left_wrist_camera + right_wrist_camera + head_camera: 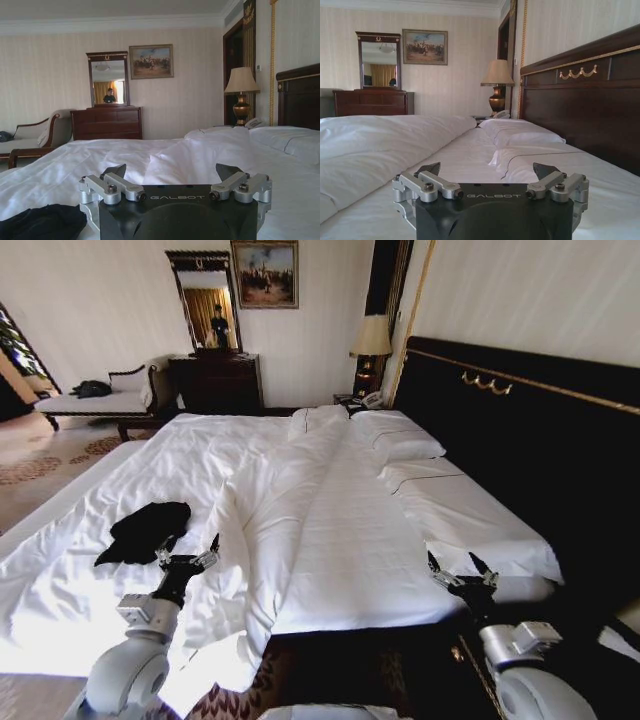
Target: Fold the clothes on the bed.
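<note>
The clothes (145,530), a crumpled black garment, lie on the left side of the bed (340,530) near its foot, and its edge (42,222) also shows in the left wrist view. My left gripper (187,555) is open just right of the garment, above the sheet, with nothing between its fingers (114,171). At the bed's near edge, by the pillows, my right gripper (460,565) hovers open and empty, its fingers (545,170) spread over the white sheet. A tall dark headboard (520,430) with gold trim runs along the right.
The white duvet (290,490) lies bunched in a ridge down the middle of the bed, with pillows (395,435) by the headboard. A chaise (100,400), a dark dresser (215,380) with mirror, and a lamp (370,345) stand along the far wall.
</note>
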Motion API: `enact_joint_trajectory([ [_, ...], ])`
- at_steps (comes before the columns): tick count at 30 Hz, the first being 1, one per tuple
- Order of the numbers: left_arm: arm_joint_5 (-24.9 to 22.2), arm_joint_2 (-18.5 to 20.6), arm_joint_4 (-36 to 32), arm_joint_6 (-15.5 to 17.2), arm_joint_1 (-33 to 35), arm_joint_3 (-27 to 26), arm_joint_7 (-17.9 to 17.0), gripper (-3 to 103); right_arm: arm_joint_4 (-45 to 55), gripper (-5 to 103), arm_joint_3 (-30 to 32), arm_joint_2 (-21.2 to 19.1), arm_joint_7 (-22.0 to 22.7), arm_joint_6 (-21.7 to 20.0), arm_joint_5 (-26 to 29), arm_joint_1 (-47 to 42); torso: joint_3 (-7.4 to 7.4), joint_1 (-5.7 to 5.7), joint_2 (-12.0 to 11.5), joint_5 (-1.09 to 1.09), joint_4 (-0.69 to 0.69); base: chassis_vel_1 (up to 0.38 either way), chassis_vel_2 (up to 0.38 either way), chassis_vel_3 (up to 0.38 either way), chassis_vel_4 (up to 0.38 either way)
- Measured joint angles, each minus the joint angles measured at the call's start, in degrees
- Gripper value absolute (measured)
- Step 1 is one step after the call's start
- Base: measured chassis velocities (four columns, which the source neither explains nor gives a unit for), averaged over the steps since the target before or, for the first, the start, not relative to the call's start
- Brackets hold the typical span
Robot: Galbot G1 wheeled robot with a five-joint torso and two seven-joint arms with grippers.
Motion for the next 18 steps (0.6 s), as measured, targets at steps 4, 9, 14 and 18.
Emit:
enact_joint_trajectory([
  [4,0.0,0.2,0.1,-0.1,0.3,-0.2,0.6,100,-0.4,100,-0.3,0.1,0.4,0.3,-0.1,0.5,0.0,0.01,0.0,-0.01,0.0,-0.032,0.132,0.018,-0.138],
  [9,-0.3,0.3,-0.2,-0.1,0.0,-0.1,0.7,100,-0.6,100,-0.6,0.2,0.4,0.4,-0.3,0.6,0.0,-0.01,0.0,0.0,0.0,0.037,0.137,-0.035,-0.139],
  [14,-0.9,0.5,-0.2,0.0,-0.8,-0.4,0.7,100,-0.6,100,-0.6,0.1,0.8,0.4,-0.2,0.8,-0.01,-0.01,0.0,0.0,-0.01,0.11,0.158,-0.11,-0.157],
  [18,-1.1,0.5,-0.3,0.0,-1.0,-0.6,0.7,100,-0.6,100,-0.5,0.0,0.9,0.3,-0.1,0.8,0.0,-0.01,0.0,0.0,0.0,0.15,0.2,-0.132,-0.196],
])
